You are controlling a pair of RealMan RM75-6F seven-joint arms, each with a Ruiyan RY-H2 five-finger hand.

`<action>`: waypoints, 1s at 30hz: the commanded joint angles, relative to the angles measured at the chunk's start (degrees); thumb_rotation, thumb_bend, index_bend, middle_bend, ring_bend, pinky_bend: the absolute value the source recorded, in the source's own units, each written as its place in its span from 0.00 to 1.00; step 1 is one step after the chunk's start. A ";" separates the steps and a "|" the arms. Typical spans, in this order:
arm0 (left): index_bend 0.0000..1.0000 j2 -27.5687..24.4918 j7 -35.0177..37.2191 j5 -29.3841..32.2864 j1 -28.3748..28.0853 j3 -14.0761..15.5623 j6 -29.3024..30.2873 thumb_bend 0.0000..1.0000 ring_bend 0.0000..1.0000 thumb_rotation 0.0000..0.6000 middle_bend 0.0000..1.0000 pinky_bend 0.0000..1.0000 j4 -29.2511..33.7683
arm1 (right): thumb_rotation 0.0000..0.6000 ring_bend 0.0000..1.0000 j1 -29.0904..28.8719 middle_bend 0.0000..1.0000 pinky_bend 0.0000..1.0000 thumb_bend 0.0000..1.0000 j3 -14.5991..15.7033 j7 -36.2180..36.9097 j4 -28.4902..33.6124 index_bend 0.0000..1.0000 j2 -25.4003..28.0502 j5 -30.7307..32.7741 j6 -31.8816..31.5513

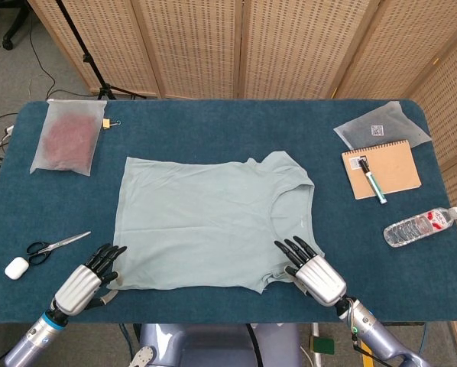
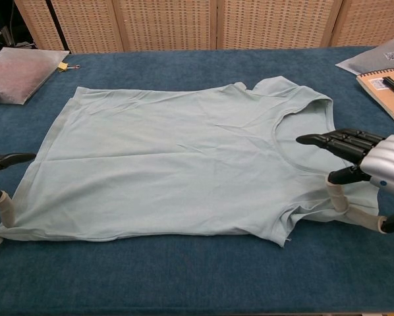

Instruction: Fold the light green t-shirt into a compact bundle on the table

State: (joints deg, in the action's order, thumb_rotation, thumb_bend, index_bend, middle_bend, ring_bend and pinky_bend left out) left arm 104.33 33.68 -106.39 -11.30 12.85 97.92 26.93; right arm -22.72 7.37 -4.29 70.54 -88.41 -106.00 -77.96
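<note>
Two silver-and-black robot hands flank the flat, light green cotton t-shirt (image 1: 209, 222) at mid-table, long axis left–right: left hand (image 1: 85, 280) at its near-left hem corner, right hand (image 1: 312, 272) at its near-right sleeve, both with fingers half-closed, pinching the shirt's edge.

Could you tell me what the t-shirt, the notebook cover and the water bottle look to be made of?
T-shirt: thin, matte knit fabric, probably cotton or a blend; it lies limp with soft creases. Notebook: brown kraft-like card cover, dull finish, with a wire spiral along its top edge. Water bottle: clear, glossy plastic by the look; you can see through it and it catches the light.
</note>
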 commanded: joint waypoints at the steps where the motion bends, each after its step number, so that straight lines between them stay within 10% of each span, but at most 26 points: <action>1: 0.70 0.05 0.18 0.12 -0.01 0.06 0.07 0.37 0.00 1.00 0.00 0.00 0.01 | 1.00 0.00 -0.01 0.00 0.05 0.60 0.04 -0.01 -0.03 0.62 -0.01 -0.03 0.02; 30: 0.77 -3.28 0.31 -2.35 -0.07 2.72 5.53 0.49 0.00 1.00 0.00 0.00 2.33 | 1.00 0.00 -2.13 0.00 0.05 0.72 3.97 6.42 2.05 0.64 3.69 -5.77 -1.34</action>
State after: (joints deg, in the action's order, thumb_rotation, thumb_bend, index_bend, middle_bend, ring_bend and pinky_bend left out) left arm 101.34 34.24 -108.44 -11.41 15.32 103.10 29.02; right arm -24.64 11.02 1.82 72.30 -85.01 -111.42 -79.11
